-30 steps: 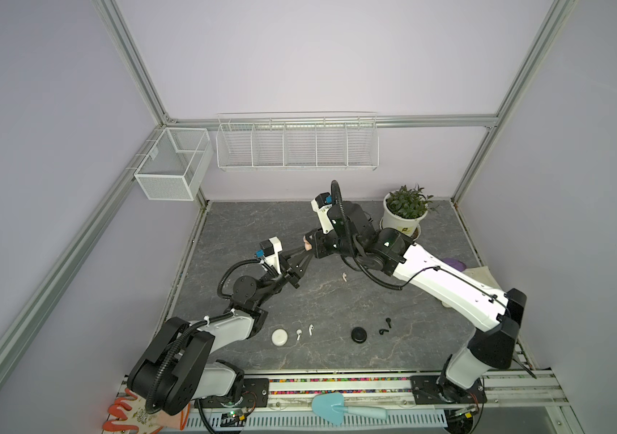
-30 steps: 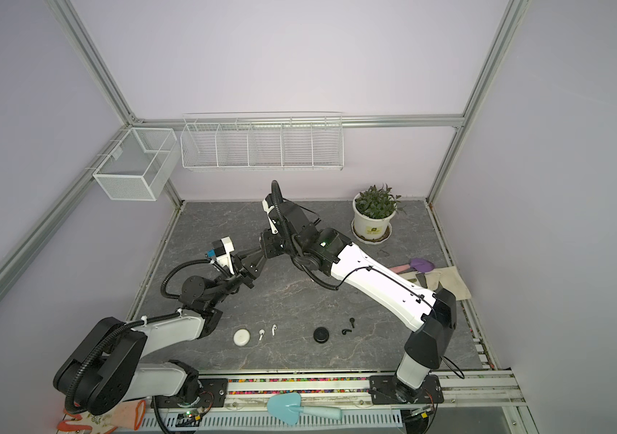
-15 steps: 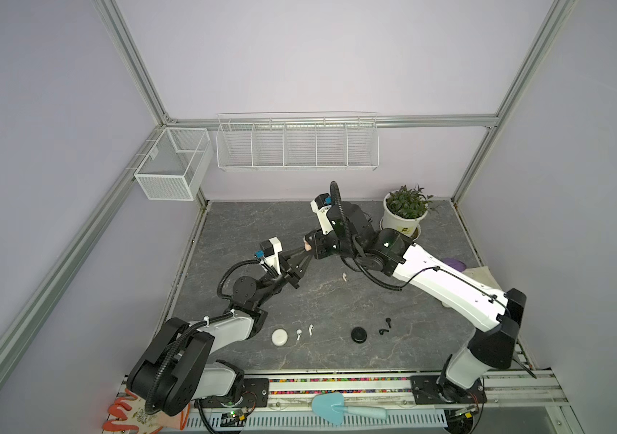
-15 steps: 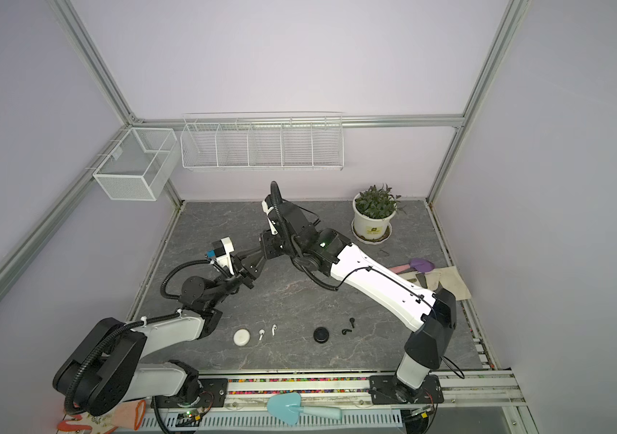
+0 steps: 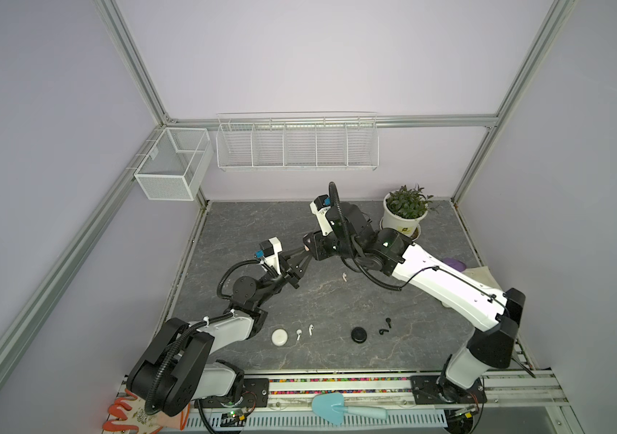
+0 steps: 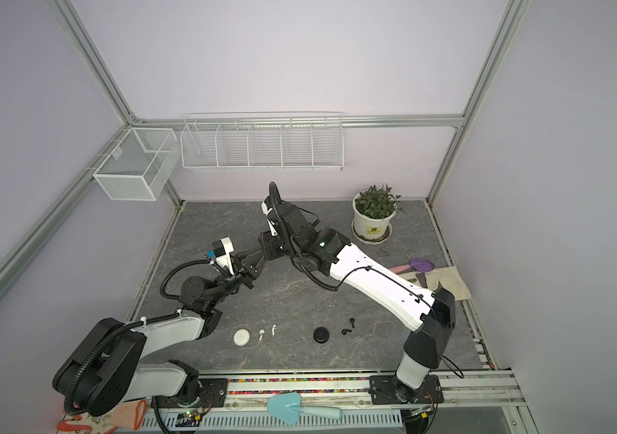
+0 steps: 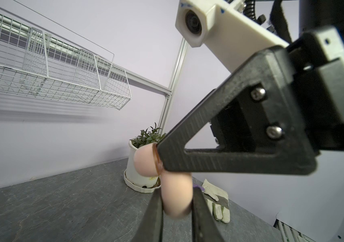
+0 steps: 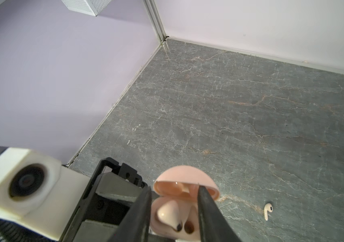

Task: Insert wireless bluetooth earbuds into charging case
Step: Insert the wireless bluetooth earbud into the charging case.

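My left gripper (image 7: 177, 194) is shut on an open pink charging case (image 8: 185, 174), held above the table in mid-scene (image 5: 305, 248). One pinkish earbud (image 8: 168, 211) sits in the case next to a free socket. My right gripper (image 8: 175, 188) is open, its fingers straddling the case without touching the earbud. Another pale earbud (image 8: 268, 210) lies on the table (image 5: 344, 277). Near the front lie a white case (image 5: 280, 335) with two white earbuds (image 5: 298, 334), and a black case (image 5: 359, 334) with two black earbuds (image 5: 384, 331).
A potted plant (image 5: 404, 221) stands at the back right. A purple trowel (image 5: 453, 263) and a glove (image 5: 483, 274) lie at the right edge. Wire baskets (image 5: 295, 142) hang on the back wall. A blue trowel (image 5: 337, 409) rests on the front rail.
My right gripper's jaws have spread apart over the case. Both arms have stayed where they were.
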`<state>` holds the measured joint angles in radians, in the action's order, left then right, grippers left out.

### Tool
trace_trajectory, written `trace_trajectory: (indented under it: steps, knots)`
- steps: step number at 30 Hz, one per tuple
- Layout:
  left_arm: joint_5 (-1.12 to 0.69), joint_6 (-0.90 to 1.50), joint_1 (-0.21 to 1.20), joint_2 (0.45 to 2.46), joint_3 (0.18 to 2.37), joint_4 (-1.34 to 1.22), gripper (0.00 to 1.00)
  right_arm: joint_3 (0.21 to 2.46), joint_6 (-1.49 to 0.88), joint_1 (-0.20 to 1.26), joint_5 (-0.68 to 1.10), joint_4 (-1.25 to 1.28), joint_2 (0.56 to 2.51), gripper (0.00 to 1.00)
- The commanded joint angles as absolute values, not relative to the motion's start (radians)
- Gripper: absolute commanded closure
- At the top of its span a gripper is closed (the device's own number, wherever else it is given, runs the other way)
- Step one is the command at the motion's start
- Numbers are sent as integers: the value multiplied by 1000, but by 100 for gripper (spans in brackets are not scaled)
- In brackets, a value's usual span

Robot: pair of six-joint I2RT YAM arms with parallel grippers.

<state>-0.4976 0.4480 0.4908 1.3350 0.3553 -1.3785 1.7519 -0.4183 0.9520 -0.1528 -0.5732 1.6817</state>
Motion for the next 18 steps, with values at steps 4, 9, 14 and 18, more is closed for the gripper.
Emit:
trace_trajectory:
  steps: [4, 9, 14, 18]
  knots:
    - [-513, 419, 486, 1311, 350, -1416, 100, 1798, -379, 951, -160, -629, 1657, 48]
    - [-522, 407, 486, 1306, 323, -1416, 100, 1737, -237, 895, -164, -652, 1549, 41]
    - [-548, 398, 488, 1301, 306, -1416, 100, 1614, -222, 793, -4, -649, 1464, 42]
    - [-562, 401, 501, 1290, 287, -1415, 100, 1395, -226, 661, 47, -537, 1438, 41]
